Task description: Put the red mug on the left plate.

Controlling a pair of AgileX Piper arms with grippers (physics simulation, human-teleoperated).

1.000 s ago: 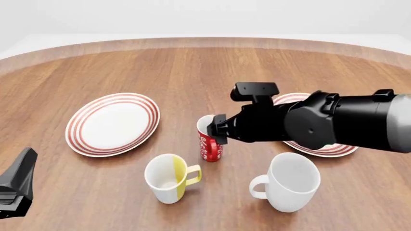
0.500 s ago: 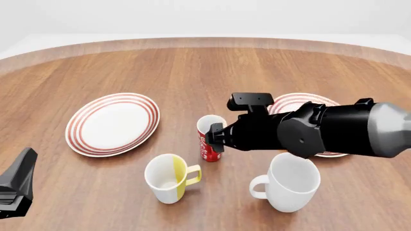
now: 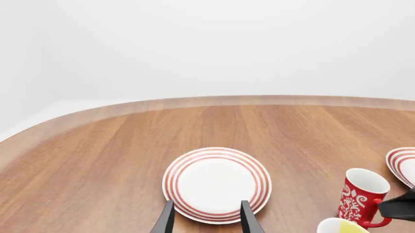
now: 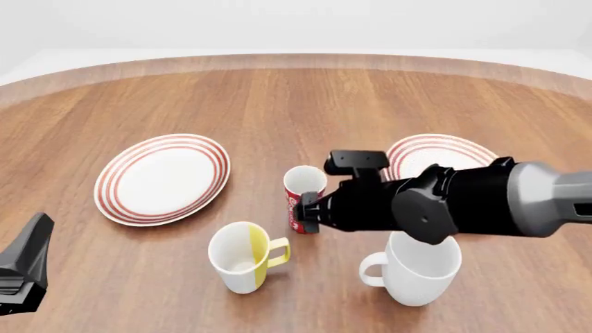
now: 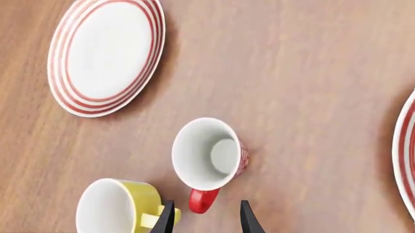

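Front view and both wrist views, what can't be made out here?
- Tall red mug with white swirls: front view, its handle side is covered by the right arm.
- Right gripper: front view, far fingertip partly hidden by the red mug.
- Right-hand red-ringed white plate: partly hidden in front view, cut off in both wrist views.

Bright, even, diffuse light, all 3 views; no clear source. Shadows soft, faint: dim patch under right arm centre-right of front view, thin dark rim beside red mug in right wrist view. No glare on table; right wrist view blurry, other two fairly sharp. Bkgd flat white.
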